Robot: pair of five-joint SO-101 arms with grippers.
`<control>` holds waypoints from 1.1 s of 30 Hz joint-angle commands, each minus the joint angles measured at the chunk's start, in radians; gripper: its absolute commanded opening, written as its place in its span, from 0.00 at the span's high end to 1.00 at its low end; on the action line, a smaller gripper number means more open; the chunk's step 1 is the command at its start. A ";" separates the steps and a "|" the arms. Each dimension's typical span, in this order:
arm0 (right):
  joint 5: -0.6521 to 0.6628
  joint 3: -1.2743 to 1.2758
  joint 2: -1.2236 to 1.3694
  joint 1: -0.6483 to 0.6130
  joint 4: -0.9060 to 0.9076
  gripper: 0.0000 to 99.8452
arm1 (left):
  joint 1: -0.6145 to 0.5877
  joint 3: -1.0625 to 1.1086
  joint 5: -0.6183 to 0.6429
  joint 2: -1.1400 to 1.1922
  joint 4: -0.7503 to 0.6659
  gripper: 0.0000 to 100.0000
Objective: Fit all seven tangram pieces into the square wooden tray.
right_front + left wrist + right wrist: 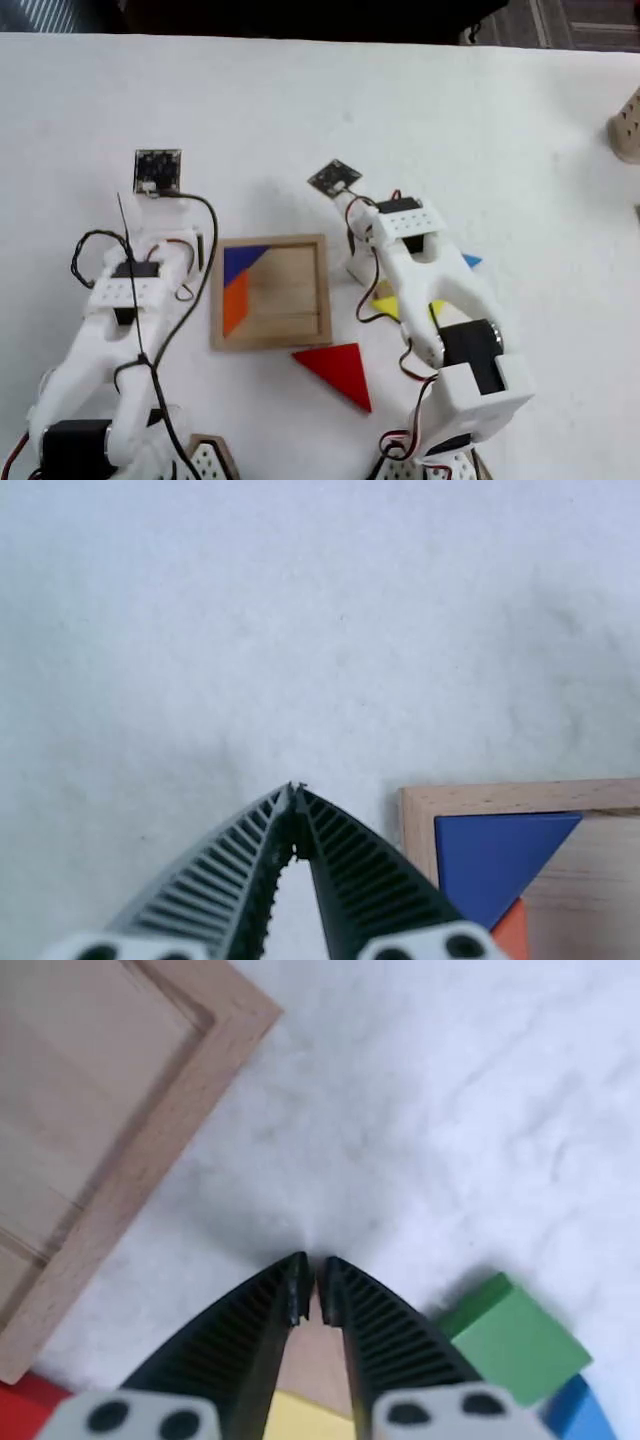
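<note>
The square wooden tray (322, 290) lies between the two arms and holds a blue piece (243, 262) and an orange piece (235, 300) at its left side. My left gripper (297, 792) is shut over bare table just outside the tray's corner (418, 810). My right gripper (312, 1272) is shut with nothing in it, beside the tray's edge (160, 1150). A yellow piece (300, 1422) and a tan piece (308, 1360) lie under it. A green piece (515, 1342) and a blue piece (582, 1415) lie close by. The red triangle (338, 370) rests in front of the tray.
The left arm (130, 290) stands left of the tray and the right arm (440, 300) right of it, covering part of the yellow piece (388, 305). A small blue piece (471, 261) peeks out beyond the right arm. White table stretches behind the tray.
</note>
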 commanded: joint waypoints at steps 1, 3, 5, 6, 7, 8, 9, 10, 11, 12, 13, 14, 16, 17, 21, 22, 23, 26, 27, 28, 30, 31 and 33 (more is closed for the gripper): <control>0.008 -0.021 -0.008 -0.008 0.019 0.98 | -0.008 -0.054 -0.005 0.001 -0.029 0.97; 0.008 -0.034 -0.028 -0.008 0.054 0.98 | -0.010 -0.054 -0.005 0.001 -0.029 0.97; 0.008 -0.060 -0.070 -0.008 0.145 0.98 | -0.010 -0.054 -0.006 0.001 -0.029 0.97; 0.008 -0.061 -0.093 -0.012 0.179 0.97 | -0.010 -0.054 -0.006 0.001 -0.029 0.97; 0.008 -0.060 -0.113 -0.016 0.202 0.96 | -0.010 -0.054 -0.006 0.001 -0.029 0.97; 0.008 -0.041 -0.133 -0.016 0.208 0.93 | -0.010 -0.054 -0.006 0.001 -0.029 0.97; 0.008 -0.009 -0.153 -0.016 0.196 0.90 | -0.010 -0.054 -0.006 0.001 -0.026 0.97; 0.012 0.031 -0.174 -0.016 0.170 0.86 | -0.010 -0.054 -0.006 0.001 -0.025 0.97; 0.015 0.075 -0.191 -0.012 0.134 0.83 | -0.010 -0.054 -0.006 0.001 -0.025 0.97; 0.017 0.118 -0.206 -0.008 0.097 0.80 | -0.010 -0.054 -0.006 0.001 -0.025 0.97; 0.026 0.157 -0.220 -0.004 0.067 0.78 | -0.010 -0.054 -0.006 0.001 -0.025 0.97; 0.049 0.187 -0.234 0.007 0.047 0.76 | -0.010 -0.054 -0.006 0.001 -0.025 0.97; 0.083 0.221 -0.262 0.025 0.035 0.75 | -0.010 -0.054 -0.006 0.001 -0.025 0.97; 0.089 0.232 -0.269 0.038 0.035 0.75 | -0.010 -0.054 -0.006 0.001 -0.025 0.97; 0.141 0.285 -0.282 0.074 0.012 0.75 | -0.010 -0.054 -0.006 0.001 -0.025 0.97; 0.169 0.301 -0.282 0.084 0.004 0.75 | -0.010 -0.054 -0.006 0.001 -0.023 0.97; 0.190 0.311 -0.282 0.094 -0.001 0.75 | -0.010 -0.054 -0.006 0.001 -0.023 0.97; 0.235 0.324 -0.285 0.124 0.001 0.75 | -0.010 -0.054 -0.006 0.001 -0.023 0.97; 0.247 0.324 -0.283 0.131 0.001 0.75 | -0.010 -0.054 -0.006 0.001 -0.023 0.97; 0.261 0.324 -0.282 0.136 0.002 0.75 | -0.010 -0.054 -0.006 0.001 -0.023 0.97; 0.282 0.324 -0.280 0.131 0.002 0.75 | -0.010 -0.054 -0.006 0.001 -0.023 0.97; 0.287 0.324 -0.280 0.130 -0.001 0.75 | -0.010 -0.054 -0.006 0.001 -0.023 0.97; 0.284 0.324 -0.280 0.128 -0.010 0.75 | -0.010 -0.054 -0.006 0.001 -0.023 0.97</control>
